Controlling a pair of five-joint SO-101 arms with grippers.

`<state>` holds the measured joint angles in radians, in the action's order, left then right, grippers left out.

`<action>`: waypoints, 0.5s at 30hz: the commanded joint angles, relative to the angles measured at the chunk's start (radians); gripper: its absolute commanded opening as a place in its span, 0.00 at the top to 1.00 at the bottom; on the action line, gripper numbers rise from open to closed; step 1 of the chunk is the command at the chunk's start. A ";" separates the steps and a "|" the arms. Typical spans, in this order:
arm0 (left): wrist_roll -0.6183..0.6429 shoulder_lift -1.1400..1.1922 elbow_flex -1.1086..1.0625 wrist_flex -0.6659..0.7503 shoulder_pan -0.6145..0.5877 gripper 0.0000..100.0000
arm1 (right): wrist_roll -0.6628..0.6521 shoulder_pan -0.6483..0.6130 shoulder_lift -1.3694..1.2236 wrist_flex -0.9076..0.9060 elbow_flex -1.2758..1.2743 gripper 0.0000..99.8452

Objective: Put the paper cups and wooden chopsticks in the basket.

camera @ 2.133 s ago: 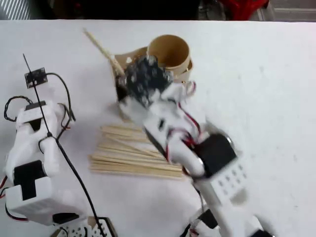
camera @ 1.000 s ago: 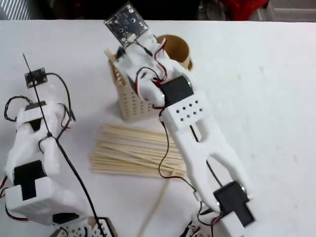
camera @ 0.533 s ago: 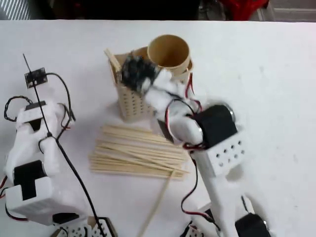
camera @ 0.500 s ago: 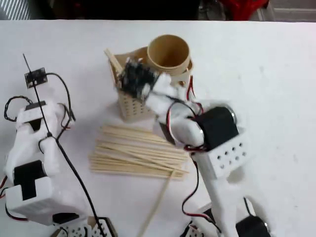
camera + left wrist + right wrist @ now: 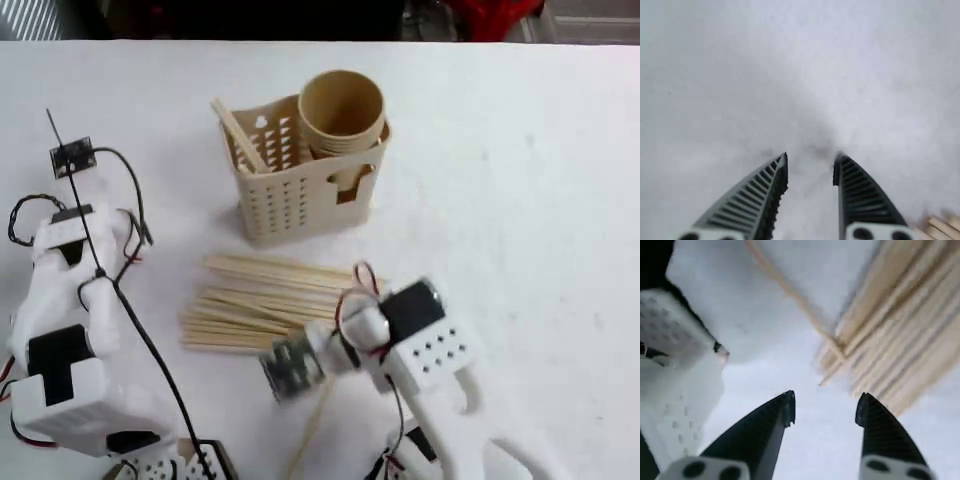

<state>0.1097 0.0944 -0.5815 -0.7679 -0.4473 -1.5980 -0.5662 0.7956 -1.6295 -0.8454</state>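
Note:
A cream slotted basket (image 5: 300, 190) stands at the table's back middle. Stacked paper cups (image 5: 342, 105) sit in its right side, and one wooden chopstick (image 5: 238, 135) leans out of its left side. A pile of wooden chopsticks (image 5: 250, 300) lies on the table in front of the basket. One stray chopstick (image 5: 315, 420) lies askew nearer the front edge. My right gripper (image 5: 285, 368) hovers low at the pile's near edge, open and holding nothing (image 5: 825, 402), with the pile (image 5: 900, 340) just beyond its fingertips. My left gripper (image 5: 810, 167) is open over bare table.
The left arm (image 5: 60, 320) is folded at the table's left side, with black cables (image 5: 130, 300) trailing beside it. The white tabletop (image 5: 520, 180) is free to the right of the basket. Chopstick ends (image 5: 942, 225) show near the left gripper.
The right arm pulled back from over the basket and dropped to the near edge of the chopstick pile. One chopstick now rests in the basket. The left arm kept still.

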 commanded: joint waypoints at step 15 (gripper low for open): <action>0.008 -0.002 0.011 0.018 0.028 0.83 | 0.009 -0.154 0.170 0.518 -0.430 0.73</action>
<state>0.1097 0.0944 -0.5815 -0.7679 -0.4335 -1.6487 -0.6782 0.9459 -1.1477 -1.2735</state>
